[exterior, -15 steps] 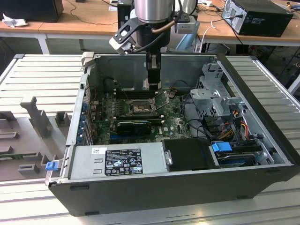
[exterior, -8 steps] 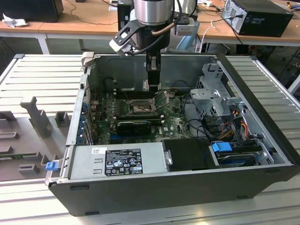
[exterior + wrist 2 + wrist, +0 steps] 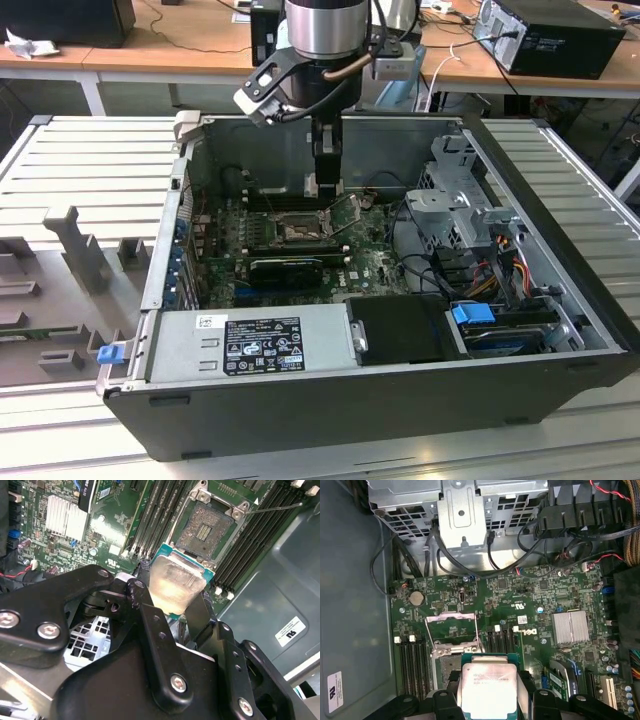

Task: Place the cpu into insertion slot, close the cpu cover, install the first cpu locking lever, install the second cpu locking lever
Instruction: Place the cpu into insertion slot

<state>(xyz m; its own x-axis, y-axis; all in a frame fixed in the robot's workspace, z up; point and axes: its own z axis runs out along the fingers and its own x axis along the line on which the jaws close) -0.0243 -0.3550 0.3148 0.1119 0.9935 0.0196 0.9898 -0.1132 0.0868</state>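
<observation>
Bright, even room light; strong glare on cpu point(image 3: 175, 585) face; computer case point(image 3: 400, 400) interior dim, shadowed.

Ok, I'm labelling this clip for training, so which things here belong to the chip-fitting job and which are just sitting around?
Part of the job: gripper, clamped on the chip; empty socket; raised cover.
Just there: finned heatsink; memory slots; power supply; drive cage; coin battery.
</observation>
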